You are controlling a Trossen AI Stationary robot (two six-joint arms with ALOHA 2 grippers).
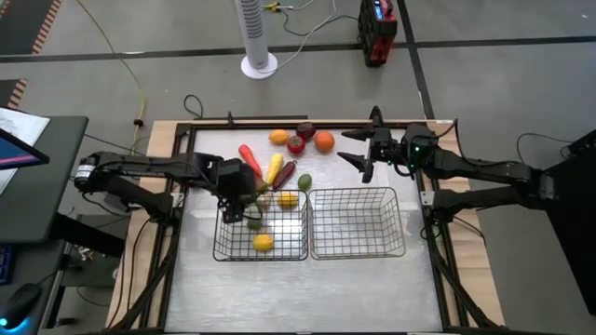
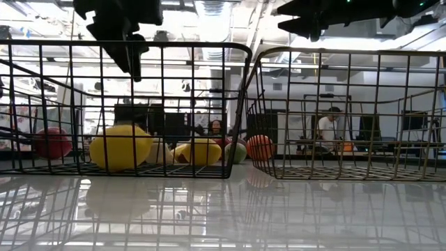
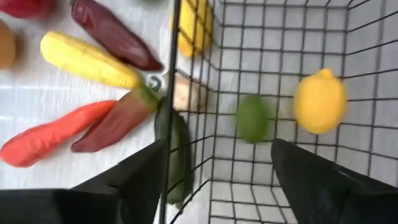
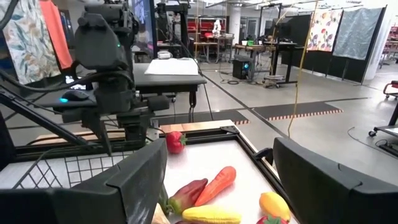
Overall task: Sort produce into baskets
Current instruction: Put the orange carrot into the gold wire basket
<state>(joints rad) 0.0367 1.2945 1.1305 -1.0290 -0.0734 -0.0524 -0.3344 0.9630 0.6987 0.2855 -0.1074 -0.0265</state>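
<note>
Seen from above, a pale table (image 1: 307, 288) holds two matching grey wire-mesh baskets side by side, the left basket (image 1: 223, 244) and the right basket (image 1: 358, 223), with toy produce clustered just beyond them on the far side. The left gripper (image 1: 240, 212) hangs over the far left corner of the left basket, its two dark fingers (image 3: 134, 180) spread wide and holding nothing. Directly beneath it, inside that basket, lies a small round green fruit (image 3: 252, 118), with a yellow lemon (image 3: 319, 101) close beside it on the basket floor. A second yellow fruit (image 1: 288, 199) sits just outside the far wall of the same basket. The right basket appears to hold no produce. Just outside the left basket's far wall lie the long pieces, close together: an orange-red carrot (image 3: 53, 134), a dark red pepper (image 3: 115, 120), a yellow corn cob (image 3: 87, 60), a dark purple eggplant (image 3: 115, 34) and a dark green long vegetable (image 3: 179, 155) pressed against the mesh. Farther back on the table sit an orange-yellow fruit (image 1: 277, 137), a red round one (image 1: 295, 144), a dark red one (image 1: 305, 130) and an orange (image 1: 323, 141). The right gripper (image 1: 358, 149) waits above the table's far side, beyond the right basket, its fingers also spread wide and empty.
</note>
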